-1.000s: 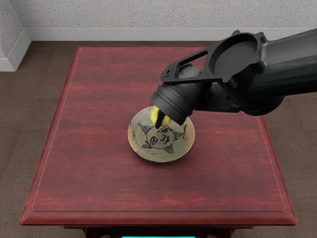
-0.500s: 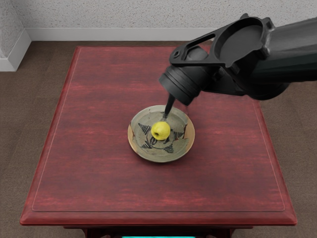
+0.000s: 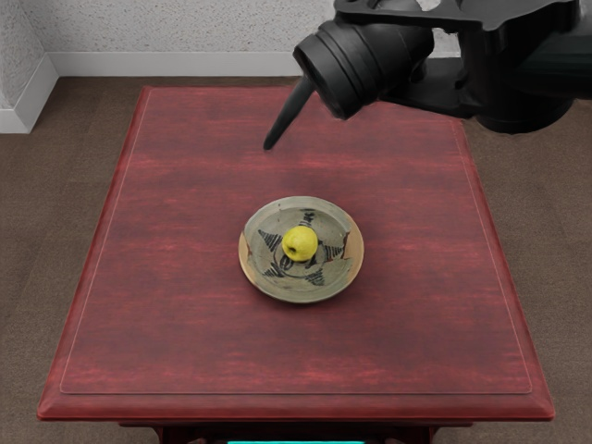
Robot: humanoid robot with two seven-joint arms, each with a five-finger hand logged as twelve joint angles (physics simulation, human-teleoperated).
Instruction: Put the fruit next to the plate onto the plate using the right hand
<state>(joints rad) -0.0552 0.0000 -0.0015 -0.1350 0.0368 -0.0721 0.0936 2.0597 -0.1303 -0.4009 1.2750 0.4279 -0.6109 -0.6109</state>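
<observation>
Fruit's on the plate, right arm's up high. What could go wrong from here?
1. The fruit is round and sits loose at the middle of the plate. A knock to the table might set it rolling, though the raised rim would probably stop it.
2. The right arm hangs over the table's far side. If its path home runs low across the plate, it may clip the fruit.

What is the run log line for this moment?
fruit: on plate | right hand: open, empty | left hand: not in view
</observation>
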